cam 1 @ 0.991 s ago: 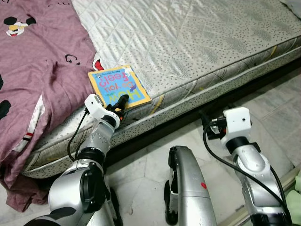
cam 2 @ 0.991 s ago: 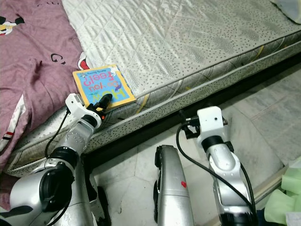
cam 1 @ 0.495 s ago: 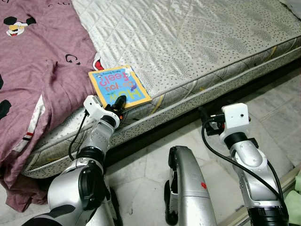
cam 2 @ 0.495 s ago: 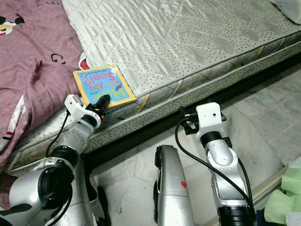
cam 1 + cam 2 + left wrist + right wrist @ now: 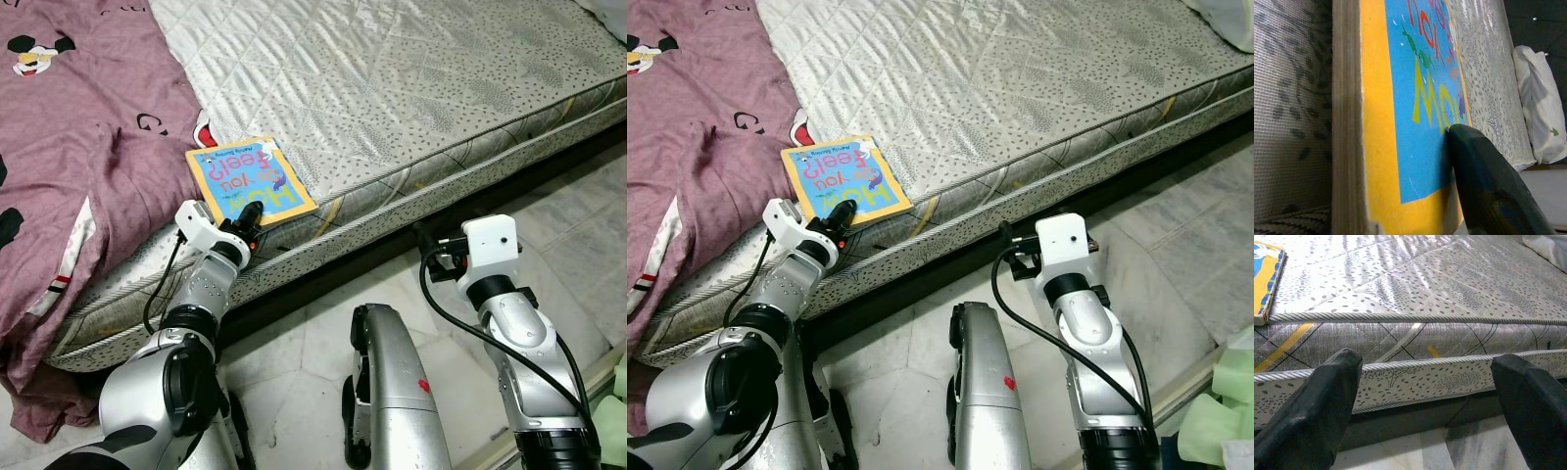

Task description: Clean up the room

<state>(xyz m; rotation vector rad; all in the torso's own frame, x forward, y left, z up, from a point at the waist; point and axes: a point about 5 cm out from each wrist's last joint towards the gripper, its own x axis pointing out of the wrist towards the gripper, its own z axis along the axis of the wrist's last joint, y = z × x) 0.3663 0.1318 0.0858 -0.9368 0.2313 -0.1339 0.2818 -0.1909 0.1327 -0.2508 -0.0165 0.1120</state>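
Over the last second my right arm had drawn slightly in toward the bed frame; the left end effector had barely shifted at the book. The book lay flat near the edge of the mattress, just beside the purple blanket. In the left wrist view 1 finger rested on the blue cover; I could not tell whether the left end effector was clamped or apart. The right end effector hung low beside the mattress, fingers spread apart and holding nothing. Risk, as I judged it: with 1 finger on top, a pull could slide the book off the mattress edge onto the floor.
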